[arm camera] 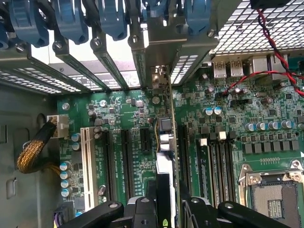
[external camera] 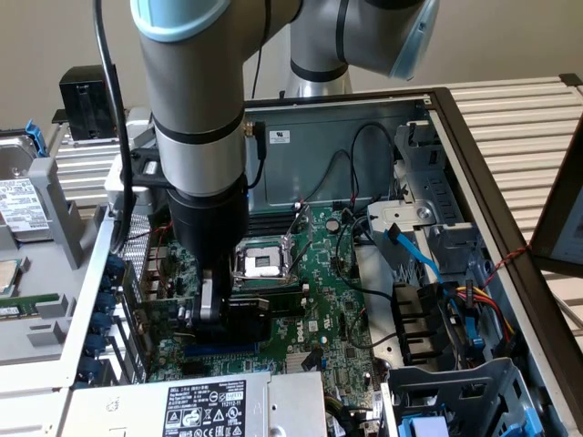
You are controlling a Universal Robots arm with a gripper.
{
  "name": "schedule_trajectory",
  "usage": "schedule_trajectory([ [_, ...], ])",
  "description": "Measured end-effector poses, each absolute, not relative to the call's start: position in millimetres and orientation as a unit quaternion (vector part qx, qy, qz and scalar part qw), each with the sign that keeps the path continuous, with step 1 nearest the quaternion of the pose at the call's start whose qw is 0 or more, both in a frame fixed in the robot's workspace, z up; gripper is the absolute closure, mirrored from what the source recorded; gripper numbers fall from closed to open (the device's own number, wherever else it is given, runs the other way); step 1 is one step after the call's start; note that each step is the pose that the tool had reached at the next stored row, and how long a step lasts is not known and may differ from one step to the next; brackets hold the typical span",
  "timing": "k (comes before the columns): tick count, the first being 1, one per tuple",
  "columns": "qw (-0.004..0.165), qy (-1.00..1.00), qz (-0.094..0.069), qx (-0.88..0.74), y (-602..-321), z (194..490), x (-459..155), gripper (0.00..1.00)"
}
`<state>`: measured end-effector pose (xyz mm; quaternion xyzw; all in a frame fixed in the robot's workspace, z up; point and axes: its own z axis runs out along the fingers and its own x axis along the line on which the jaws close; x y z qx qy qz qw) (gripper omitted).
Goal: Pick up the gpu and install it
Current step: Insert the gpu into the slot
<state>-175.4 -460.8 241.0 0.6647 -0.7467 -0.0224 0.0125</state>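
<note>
Evidently the gpu (arm camera: 165, 142) is pinched edge-on in the pincer (arm camera: 166, 205), hanging beneath it over the motherboard's (arm camera: 128, 109) exterior view's left, long axis parallel to the expansion slots (arm camera: 126, 156), bracket toward the rear slot covers (arm camera: 111, 59).

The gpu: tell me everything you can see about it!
The gpu is a small card: thin green board, black cover, silver metal end bracket. It stands on edge above the motherboard slots, bracket toward the back wall. The hand pinches it from both sides. Whether it sits in a slot is hidden.
</note>
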Motion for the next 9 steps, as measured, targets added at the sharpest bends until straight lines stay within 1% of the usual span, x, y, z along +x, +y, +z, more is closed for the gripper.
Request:
schedule_trajectory([
  [9, 0.012, -0.747, -0.022, 0.665, -460.7, 240.9, -176.6, 0.73],
])
